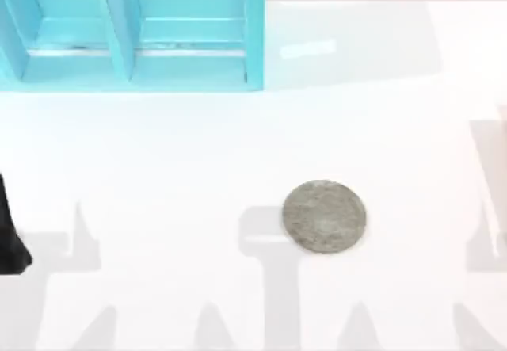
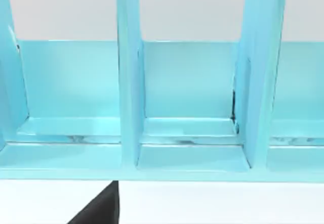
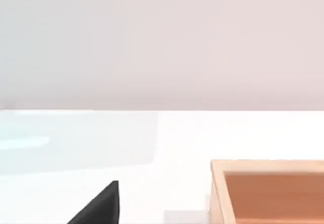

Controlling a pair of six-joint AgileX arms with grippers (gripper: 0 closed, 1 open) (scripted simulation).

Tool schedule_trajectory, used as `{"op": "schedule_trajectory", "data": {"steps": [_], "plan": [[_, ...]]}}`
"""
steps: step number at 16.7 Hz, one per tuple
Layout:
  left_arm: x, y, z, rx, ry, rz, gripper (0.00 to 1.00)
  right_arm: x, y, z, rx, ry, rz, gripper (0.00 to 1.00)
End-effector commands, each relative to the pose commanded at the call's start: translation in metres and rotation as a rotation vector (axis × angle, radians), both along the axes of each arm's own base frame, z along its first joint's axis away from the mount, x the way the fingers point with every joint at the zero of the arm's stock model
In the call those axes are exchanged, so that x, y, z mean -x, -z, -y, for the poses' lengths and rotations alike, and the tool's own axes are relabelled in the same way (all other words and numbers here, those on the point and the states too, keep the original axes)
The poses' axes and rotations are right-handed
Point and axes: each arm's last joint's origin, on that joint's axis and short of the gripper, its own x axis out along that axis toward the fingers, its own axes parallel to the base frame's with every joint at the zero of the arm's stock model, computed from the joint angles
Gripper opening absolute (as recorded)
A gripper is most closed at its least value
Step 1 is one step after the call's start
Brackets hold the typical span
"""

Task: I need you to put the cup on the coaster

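Observation:
The coaster (image 1: 325, 216) is a flat, round, mottled grey disc lying on the white table, right of the middle and toward the front. Nothing stands on it. The cup is out of view. My left arm (image 1: 11, 236) is a dark shape at the table's left edge, far from the coaster. A black part of my left gripper (image 2: 98, 208) faces the turquoise rack in the left wrist view. In the right wrist view, a black part of my right gripper (image 3: 98, 208) hangs over the bare white table.
A turquoise rack (image 1: 127, 34) with upright dividers (image 2: 129, 77) takes up the back left of the table. An open wooden box (image 3: 268, 191) sits near my right gripper. Grey shadows lie along the front of the table.

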Motion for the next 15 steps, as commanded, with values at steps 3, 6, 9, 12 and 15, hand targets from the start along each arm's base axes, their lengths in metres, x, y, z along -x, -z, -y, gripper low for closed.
{"op": "schedule_trajectory", "data": {"steps": [3, 6, 9, 12, 15], "plan": [[0.0, -0.001, 0.0, -0.009, -0.001, -0.008, 1.0, 0.0, 0.0, 0.0, 0.0, 0.0, 0.0, 1.0], [-0.002, -0.013, -0.001, -0.095, -0.006, -0.085, 1.0, 0.0, 0.0, 0.0, 0.0, 0.0, 0.0, 1.0], [-0.008, -0.034, -0.004, -0.252, 0.001, -0.228, 1.0, 0.0, 0.0, 0.0, 0.0, 0.0, 0.0, 1.0], [-0.023, -0.06, -0.009, -0.453, 0.043, -0.42, 1.0, 0.0, 0.0, 0.0, 0.0, 0.0, 0.0, 1.0], [-0.048, -0.083, -0.016, -0.67, 0.147, -0.638, 1.0, 0.0, 0.0, 0.0, 0.0, 0.0, 0.0, 1.0]]}}
